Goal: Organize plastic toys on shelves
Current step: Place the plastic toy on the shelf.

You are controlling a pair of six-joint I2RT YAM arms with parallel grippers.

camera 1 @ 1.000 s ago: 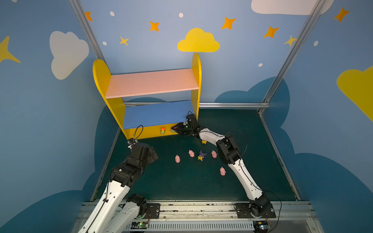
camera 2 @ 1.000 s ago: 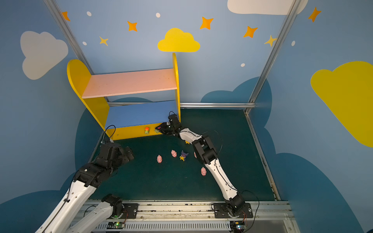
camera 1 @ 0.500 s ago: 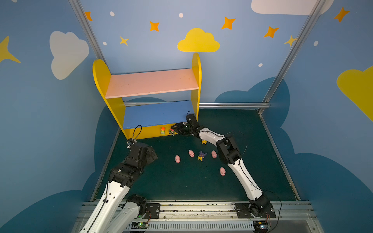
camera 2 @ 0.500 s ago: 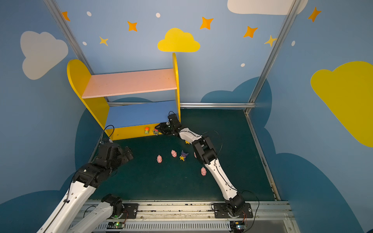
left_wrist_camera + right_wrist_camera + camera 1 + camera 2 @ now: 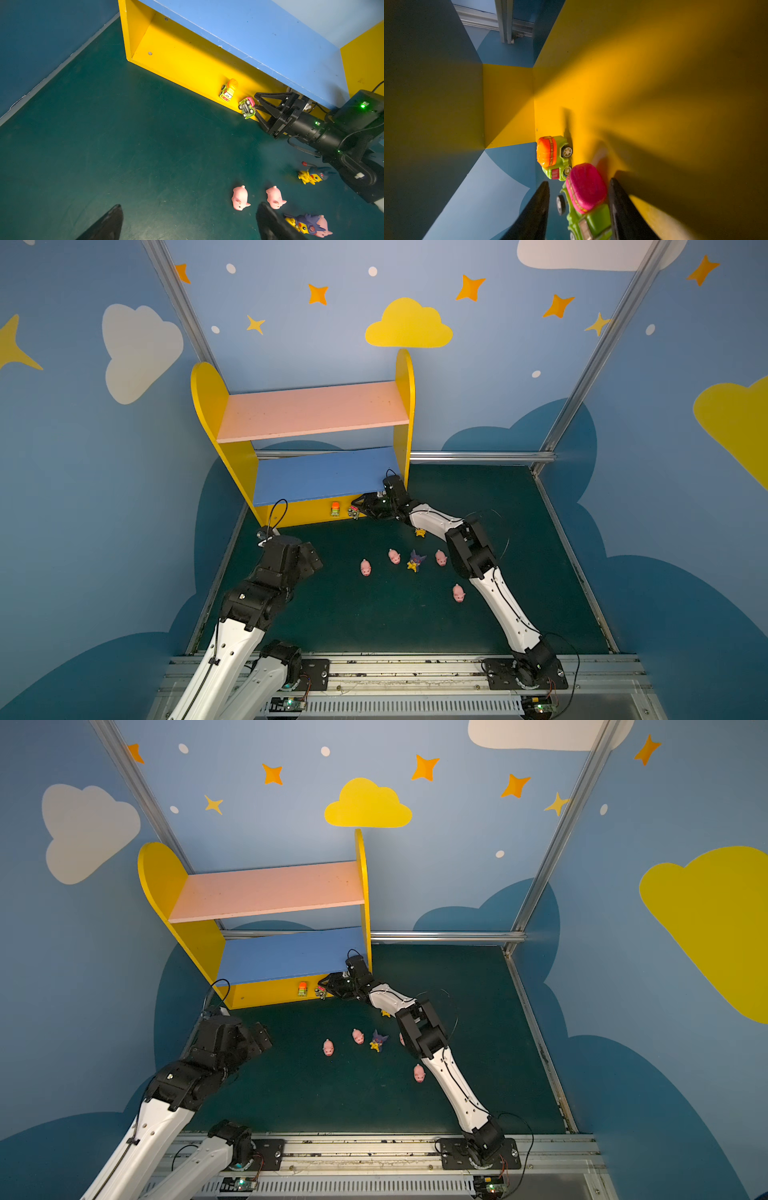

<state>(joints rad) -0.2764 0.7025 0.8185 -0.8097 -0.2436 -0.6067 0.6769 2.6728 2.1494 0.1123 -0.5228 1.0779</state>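
Note:
The shelves point(image 5: 249, 472) stand at the back left with a pink board, a blue board and a yellow base point(image 5: 187, 60). An orange-topped green car point(image 5: 335, 509) point(image 5: 228, 90) stands upright on the base. A pink-topped green car point(image 5: 246, 108) point(image 5: 586, 187) lies tipped on its side at the base's front edge. My right gripper point(image 5: 579, 181) point(image 5: 356, 506) is open around it, a gap showing beside one finger. Several pink pigs point(image 5: 365, 567) and two yellow figures point(image 5: 415, 561) point(image 5: 420, 533) lie on the mat. My left gripper point(image 5: 190, 205) hangs open over bare mat, near a pig point(image 5: 240, 197).
The green mat point(image 5: 374, 622) is walled by blue panels on three sides, with metal posts in the back corners. The shelves' right side panel point(image 5: 405, 406) rises just behind my right wrist. My right forearm point(image 5: 473, 556) stretches over the toys on the mat.
My right gripper's jaws have spread apart at the yellow base, and the pink-topped car now shows beside the orange-topped one. The left arm has hardly moved.

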